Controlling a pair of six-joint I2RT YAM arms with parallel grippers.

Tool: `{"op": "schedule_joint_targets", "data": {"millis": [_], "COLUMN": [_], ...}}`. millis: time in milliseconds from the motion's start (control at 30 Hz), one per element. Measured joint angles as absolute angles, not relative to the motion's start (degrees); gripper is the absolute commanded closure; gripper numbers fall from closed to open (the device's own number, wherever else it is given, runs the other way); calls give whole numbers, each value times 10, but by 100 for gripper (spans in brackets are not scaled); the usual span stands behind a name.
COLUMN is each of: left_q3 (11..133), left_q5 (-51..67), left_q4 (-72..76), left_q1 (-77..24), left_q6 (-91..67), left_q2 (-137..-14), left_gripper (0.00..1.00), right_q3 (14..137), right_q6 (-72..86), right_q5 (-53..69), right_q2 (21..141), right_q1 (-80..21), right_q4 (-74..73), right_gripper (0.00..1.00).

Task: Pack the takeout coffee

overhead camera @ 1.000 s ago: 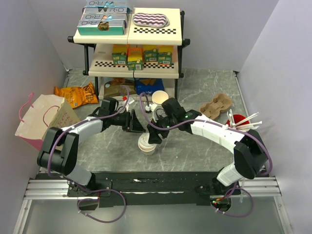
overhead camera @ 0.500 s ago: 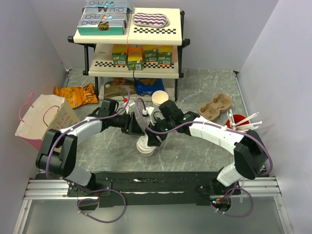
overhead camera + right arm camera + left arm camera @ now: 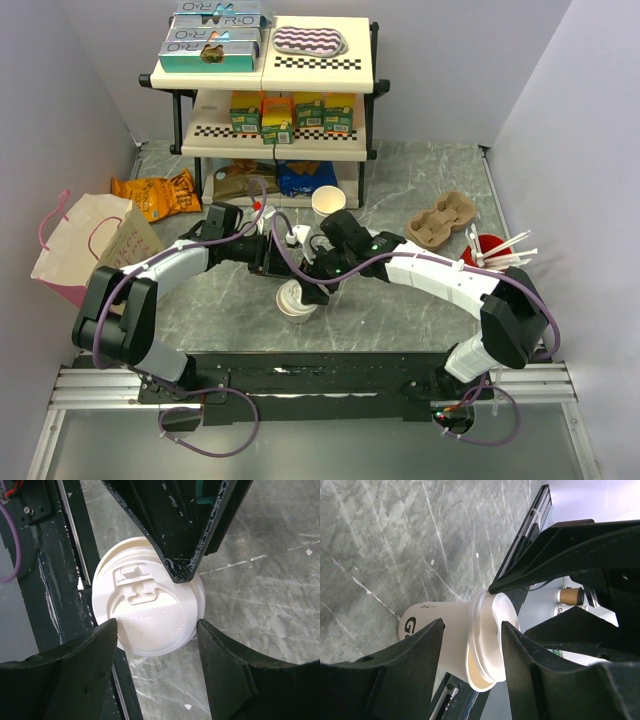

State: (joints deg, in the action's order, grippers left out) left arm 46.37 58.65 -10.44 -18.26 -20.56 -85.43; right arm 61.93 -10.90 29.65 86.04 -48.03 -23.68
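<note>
Standing upright on the grey marbled table [image 3: 400, 320], well to the right of the cream-and-pink paper bag [image 3: 85, 245], the cream-white tapered paper cup [image 3: 296, 300] sits between both arms. The right gripper [image 3: 157, 630] hangs over it, part open, its fingertips on top of the round white plastic lid [image 3: 150, 605], probably to steady it. The left gripper [image 3: 472, 630] straddles the rim of that lid, side-on, seemingly so it can press the lid onto the cup. Its jaws stand partly apart, and whether they pinch yet I cannot tell.
</note>
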Motion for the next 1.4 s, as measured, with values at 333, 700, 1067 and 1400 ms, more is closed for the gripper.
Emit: {"op": "schedule_joint_targets", "data": {"millis": [333,700,1067,1400], "left_q3": [454,402,346,348], "left_q5": [545,392,374,399], "left_q4": [-97,-172,-207,-178], "left_q1": [-114,-54,-63,-125], "left_q6": [-232,-265,-310,-314], "left_q2": [-819,-757,-770,-838], "left_gripper": [41,55,76,77], "right_q3": [653,671,675,693], "right_q6": [-131,-140,-154,-162], "right_q5": [281,277,269,270], "right_q2": [860,874,877,897], "right_q1": [-500,-510,-514,-521], "right_q4": [-250,-257,-267,-279], "right_gripper": [29,29,30,33]}}
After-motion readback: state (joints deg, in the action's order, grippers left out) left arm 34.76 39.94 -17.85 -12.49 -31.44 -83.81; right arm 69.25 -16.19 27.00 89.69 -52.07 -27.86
